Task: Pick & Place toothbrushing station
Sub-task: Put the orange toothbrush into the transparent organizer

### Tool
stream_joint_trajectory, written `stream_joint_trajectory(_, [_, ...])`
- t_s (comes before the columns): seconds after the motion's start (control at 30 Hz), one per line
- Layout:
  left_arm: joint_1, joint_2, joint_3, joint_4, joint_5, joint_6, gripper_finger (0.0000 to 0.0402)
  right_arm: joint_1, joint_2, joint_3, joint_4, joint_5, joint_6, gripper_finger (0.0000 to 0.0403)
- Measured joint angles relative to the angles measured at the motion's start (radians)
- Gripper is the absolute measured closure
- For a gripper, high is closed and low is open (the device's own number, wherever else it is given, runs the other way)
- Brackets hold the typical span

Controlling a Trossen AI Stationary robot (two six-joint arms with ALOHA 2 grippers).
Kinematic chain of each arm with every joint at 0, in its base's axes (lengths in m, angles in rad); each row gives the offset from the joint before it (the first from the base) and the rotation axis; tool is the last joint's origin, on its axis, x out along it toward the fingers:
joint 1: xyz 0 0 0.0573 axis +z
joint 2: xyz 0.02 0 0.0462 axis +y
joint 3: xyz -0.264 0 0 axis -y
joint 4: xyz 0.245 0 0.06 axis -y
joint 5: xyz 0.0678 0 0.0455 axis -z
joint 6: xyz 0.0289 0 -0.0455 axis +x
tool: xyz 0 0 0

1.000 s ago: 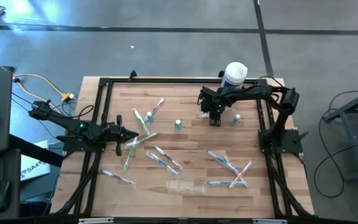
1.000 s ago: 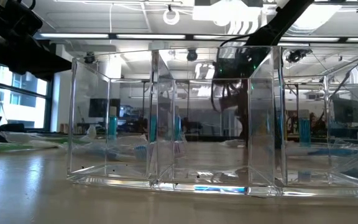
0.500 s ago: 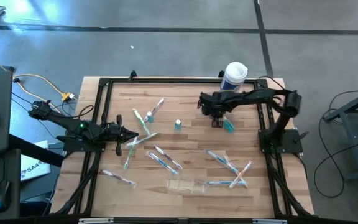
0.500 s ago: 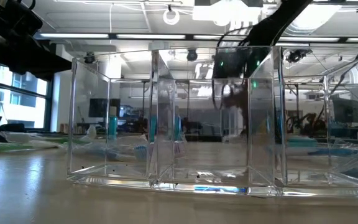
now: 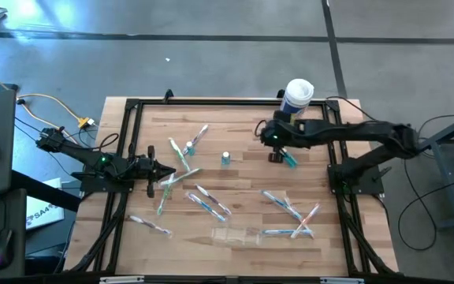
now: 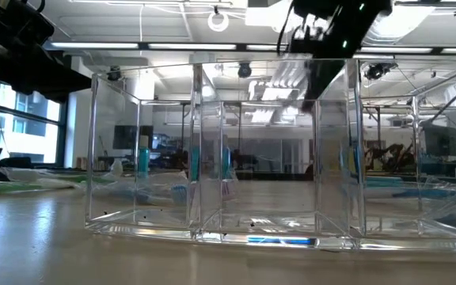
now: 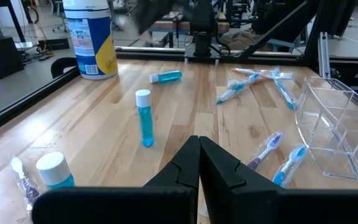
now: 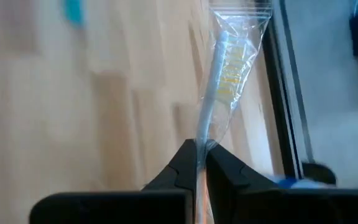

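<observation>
Right claw point(image 8: 201, 149), high over the worktop's point(image 8: 104, 93) one o'clock, is pinched on a bagged toothbrush point(image 8: 221, 74): light, slippery in its film, likely steadier gripped mid-handle.

Canister point(image 5: 298, 96) at table's point(image 5: 243, 170) far edge, holder point(image 5: 237, 235) at near edge

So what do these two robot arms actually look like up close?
Both arms are dark, nearly black, built from slim jointed segments. The left arm shows a small green light and ends in the left gripper, two angular black fingers tapering to a point. The right arm also carries a green light near its wrist; the right gripper has the same pointed black fingers. Yellow and black cables trail behind the left arm.
</observation>
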Motion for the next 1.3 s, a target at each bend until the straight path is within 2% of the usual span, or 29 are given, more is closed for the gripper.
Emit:
stream_joint_trajectory(0.23, [0.000, 0.000, 0.000, 0.002, 0.006, -0.008, 0.0398, 0.167, -0.155, 0.001, 0.090, -0.016, 0.117, 0.0397])
stream_joint_trajectory(0.4, [0.000, 0.000, 0.000, 0.001, 0.009, -0.010, 0.0398, 0.320, -0.224, 0.001, 0.218, -0.040, 0.215, 0.0397])
stream_joint_trajectory(0.57, [0.000, 0.000, 0.000, -0.003, 0.009, -0.037, 0.0398, 0.509, -0.225, 0.001, 0.401, -0.094, 0.240, 0.0397])
stream_joint_trajectory(0.73, [0.000, 0.000, 0.001, -0.007, 0.046, -0.038, 0.0398, 0.682, -0.153, 0.002, 0.611, -0.074, 0.201, 0.0397])
stream_joint_trajectory(0.93, [0.000, 0.000, 0.002, -0.016, 0.100, -0.038, 0.0398, 0.790, -0.022, 0.002, 0.831, 0.130, 0.159, 0.0397])
stream_joint_trajectory(1.1, [0.000, 0.000, 0.002, -0.019, 0.109, -0.038, 0.0398, 0.834, 0.085, 0.002, 0.988, 0.300, 0.218, 0.0397])
stream_joint_trajectory(1.3, [0.000, 0.000, 0.002, -0.023, 0.173, -0.059, 0.0398, 0.931, 0.210, 0.002, 1.207, 0.478, 0.244, 0.0397])
